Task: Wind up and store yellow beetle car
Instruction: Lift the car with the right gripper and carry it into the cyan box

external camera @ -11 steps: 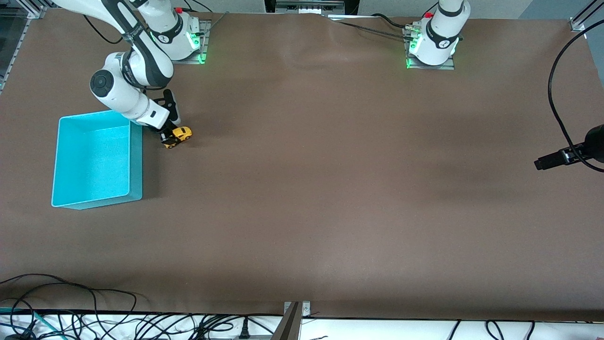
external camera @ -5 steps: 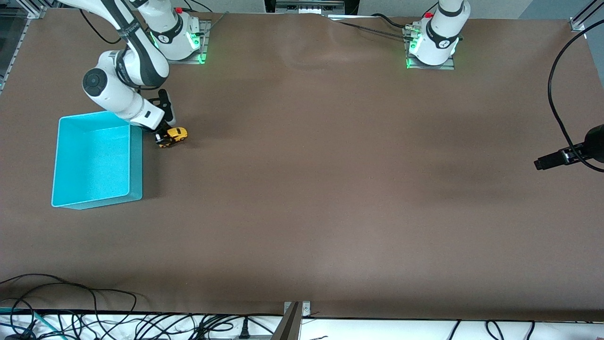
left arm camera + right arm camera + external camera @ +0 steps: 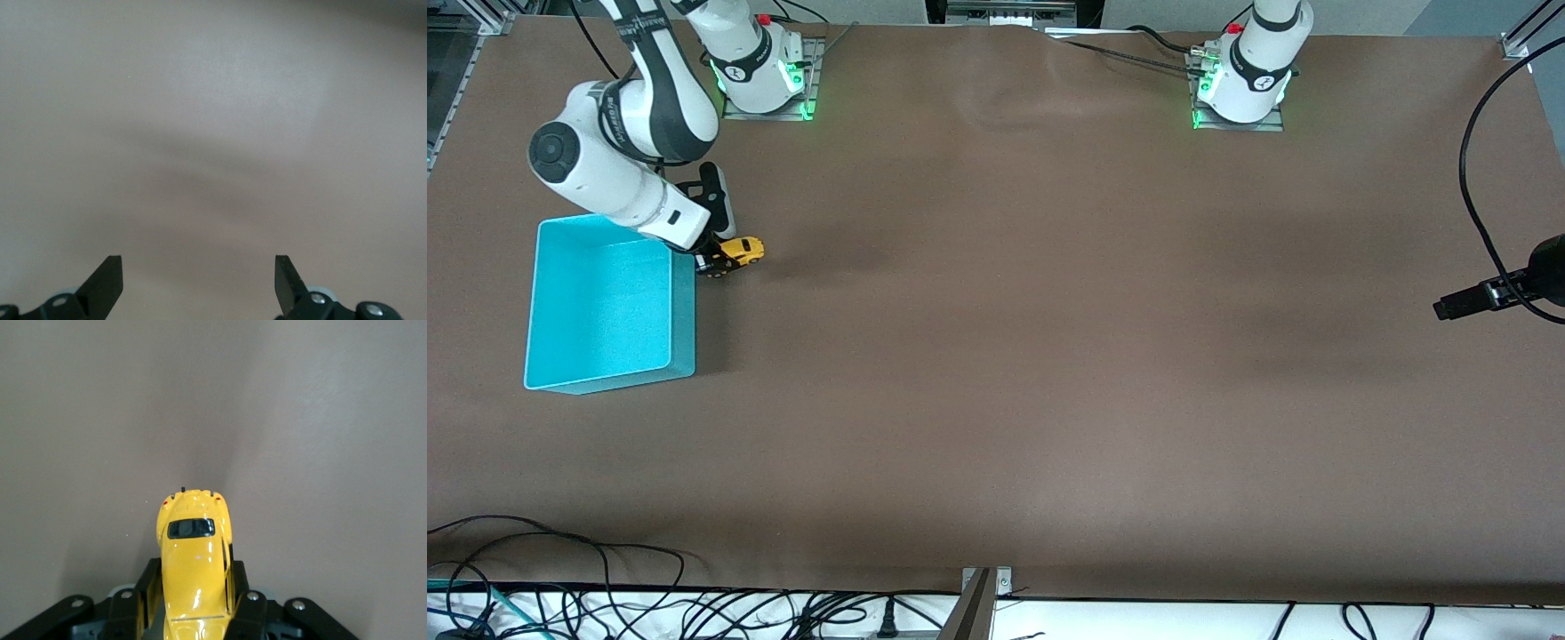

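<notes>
While the car (image 3: 735,253) sits clamped between the fingers of the right gripper (image 3: 716,260), it hangs over bare table (image 3: 1049,356) just beside the bin's (image 3: 685,311) wall, at the right arm's end. The right wrist view shows the yellow body (image 3: 195,553) gripped by its sides, pointing away from the wrist. So the pickup looks done. Whether the winding is finished cannot be told from this. What is left, as I judge it, is the storing: the bin holds nothing, and the car is not yet over its rim. The left gripper (image 3: 199,283) waits with its fingers spread wide over bare table, holding nothing; its arm takes no part.
</notes>
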You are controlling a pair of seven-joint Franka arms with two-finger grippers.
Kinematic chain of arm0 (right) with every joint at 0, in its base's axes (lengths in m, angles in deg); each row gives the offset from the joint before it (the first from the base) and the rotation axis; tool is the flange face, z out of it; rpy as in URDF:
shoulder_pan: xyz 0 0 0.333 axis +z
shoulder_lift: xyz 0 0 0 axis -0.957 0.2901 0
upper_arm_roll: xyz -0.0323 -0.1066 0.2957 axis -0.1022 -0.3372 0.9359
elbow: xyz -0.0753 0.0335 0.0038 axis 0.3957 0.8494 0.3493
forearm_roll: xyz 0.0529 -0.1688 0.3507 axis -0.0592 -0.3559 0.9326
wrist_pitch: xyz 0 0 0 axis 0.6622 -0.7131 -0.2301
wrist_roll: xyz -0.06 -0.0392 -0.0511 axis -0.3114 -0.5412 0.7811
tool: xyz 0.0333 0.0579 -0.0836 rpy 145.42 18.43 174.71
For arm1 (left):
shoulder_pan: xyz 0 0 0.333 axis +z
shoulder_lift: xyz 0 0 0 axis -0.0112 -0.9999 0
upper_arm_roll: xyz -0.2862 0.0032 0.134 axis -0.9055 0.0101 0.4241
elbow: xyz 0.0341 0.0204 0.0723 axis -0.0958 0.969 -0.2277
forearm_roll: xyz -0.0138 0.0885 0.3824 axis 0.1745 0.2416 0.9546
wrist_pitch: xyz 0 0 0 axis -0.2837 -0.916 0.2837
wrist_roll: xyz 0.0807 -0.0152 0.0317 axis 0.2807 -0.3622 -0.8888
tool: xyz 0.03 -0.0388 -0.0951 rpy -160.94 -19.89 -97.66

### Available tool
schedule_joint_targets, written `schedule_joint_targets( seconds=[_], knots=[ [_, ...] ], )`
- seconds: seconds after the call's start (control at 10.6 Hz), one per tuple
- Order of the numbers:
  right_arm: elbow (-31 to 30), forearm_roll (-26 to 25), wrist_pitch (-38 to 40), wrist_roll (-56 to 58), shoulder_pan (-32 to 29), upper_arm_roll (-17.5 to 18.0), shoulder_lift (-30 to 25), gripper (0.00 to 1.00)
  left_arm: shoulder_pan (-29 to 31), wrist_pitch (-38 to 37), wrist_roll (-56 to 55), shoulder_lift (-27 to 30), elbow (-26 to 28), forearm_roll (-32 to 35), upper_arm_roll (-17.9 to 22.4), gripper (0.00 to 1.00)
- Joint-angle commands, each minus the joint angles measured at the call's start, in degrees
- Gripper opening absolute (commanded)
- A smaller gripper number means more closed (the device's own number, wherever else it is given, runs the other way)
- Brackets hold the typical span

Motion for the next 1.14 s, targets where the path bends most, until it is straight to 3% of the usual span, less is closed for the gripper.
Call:
schedule_joint_targets(
  seconds=[0.0,0.19,0.38,0.66,1.04],
  knots=[
    [5.3,1.6,9.5,1.2,-2.5,0.8,-3.0,0.00,-0.4,0.0,1.6,0.3,-0.5,-1.8,0.8,1.00],
    [8.6,0.6,13.8,4.7,-5.8,0.3,-3.2,0.00,-0.4,0.0,1.6,0.3,-0.5,-1.8,0.8,1.00],
    [9.8,-4.7,14.5,7.8,-8.3,-2.8,-2.2,0.00,-0.4,0.0,1.6,0.3,-0.5,-1.8,0.8,1.00],
    [10.1,-9.3,14.2,16.1,-15.7,-3.1,-1.8,0.00,-0.4,0.0,1.6,0.3,-0.5,-1.8,0.8,1.00],
    [12.0,-11.7,9.2,34.2,-19.8,-5.2,8.6,0.00,-0.4,0.0,1.6,0.3,-0.5,-1.8,0.7,1.00]
  ],
)
